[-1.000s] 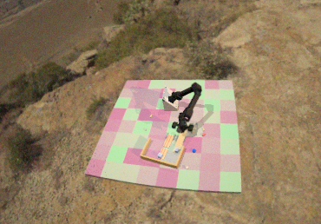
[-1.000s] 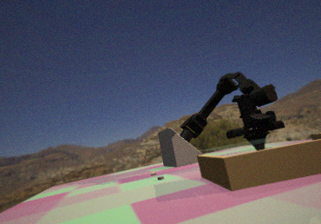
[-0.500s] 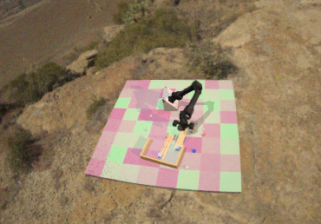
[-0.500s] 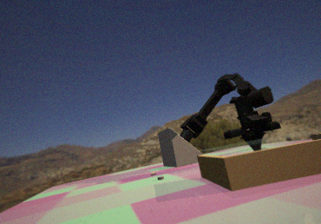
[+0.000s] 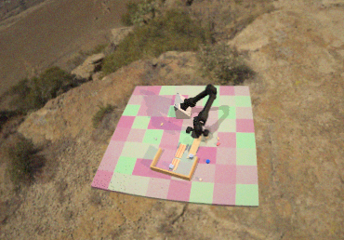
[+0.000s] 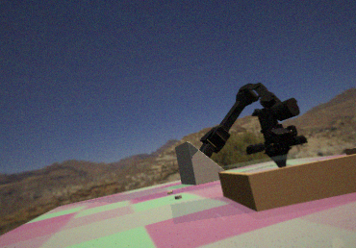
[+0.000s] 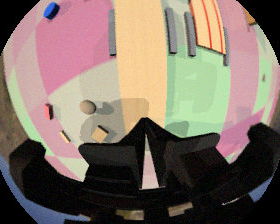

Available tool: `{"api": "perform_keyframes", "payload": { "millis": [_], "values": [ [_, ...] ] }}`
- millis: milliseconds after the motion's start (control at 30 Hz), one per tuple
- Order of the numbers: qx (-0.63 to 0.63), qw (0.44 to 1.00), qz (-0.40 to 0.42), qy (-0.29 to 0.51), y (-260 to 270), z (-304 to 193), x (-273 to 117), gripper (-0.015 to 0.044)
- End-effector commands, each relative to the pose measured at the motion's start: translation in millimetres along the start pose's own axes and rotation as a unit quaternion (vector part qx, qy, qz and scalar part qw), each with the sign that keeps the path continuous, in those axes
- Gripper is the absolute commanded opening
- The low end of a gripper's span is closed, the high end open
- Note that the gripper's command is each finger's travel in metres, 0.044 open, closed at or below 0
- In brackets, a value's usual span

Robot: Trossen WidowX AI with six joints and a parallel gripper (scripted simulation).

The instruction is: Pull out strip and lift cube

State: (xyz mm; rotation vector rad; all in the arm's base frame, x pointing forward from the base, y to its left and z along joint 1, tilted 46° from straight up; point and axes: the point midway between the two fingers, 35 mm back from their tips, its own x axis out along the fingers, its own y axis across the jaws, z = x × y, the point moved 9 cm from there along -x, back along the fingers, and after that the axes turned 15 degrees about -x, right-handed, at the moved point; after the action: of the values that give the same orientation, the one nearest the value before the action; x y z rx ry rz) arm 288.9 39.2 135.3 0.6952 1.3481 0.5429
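A plain wooden strip [image 5: 195, 145] [image 7: 141, 60] runs in one unbroken length from under the gripper toward a small pale cube [image 5: 191, 156] at its far end. A second strip with red lines [image 5: 180, 151] [image 7: 207, 25] lies beside it; a gap separates it from a further piece [image 5: 176, 163], which has another pale cube [image 5: 171, 166] at its end. The labels are too small to read. My gripper [image 5: 197, 137] [image 6: 282, 165] [image 7: 144, 120] is shut and empty, pointing down over the near part of the plain strip. Whether the tips touch it I cannot tell.
A low wooden wall [image 5: 170, 171] [image 6: 298, 185] encloses the strips' far end. Grey rails [image 7: 112, 32] [image 7: 171, 31] flank the plain strip. A blue disc [image 5: 207, 161] [image 7: 51, 10], a red block [image 7: 49, 111] and a brownish ball [image 7: 87, 107] lie to one side. A grey wedge [image 6: 196, 165] stands near the arm.
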Motion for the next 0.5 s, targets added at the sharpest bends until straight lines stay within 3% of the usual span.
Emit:
{"api": "perform_keyframes", "payload": {
  "millis": [0,467],
  "values": [
    [0.003,1.0,0.0,0.016,2.0,-11.6,7.1,0.0],
    [0.004,1.0,0.0,0.016,7.4,-30.4,6.6,0.0]
  ]
}}
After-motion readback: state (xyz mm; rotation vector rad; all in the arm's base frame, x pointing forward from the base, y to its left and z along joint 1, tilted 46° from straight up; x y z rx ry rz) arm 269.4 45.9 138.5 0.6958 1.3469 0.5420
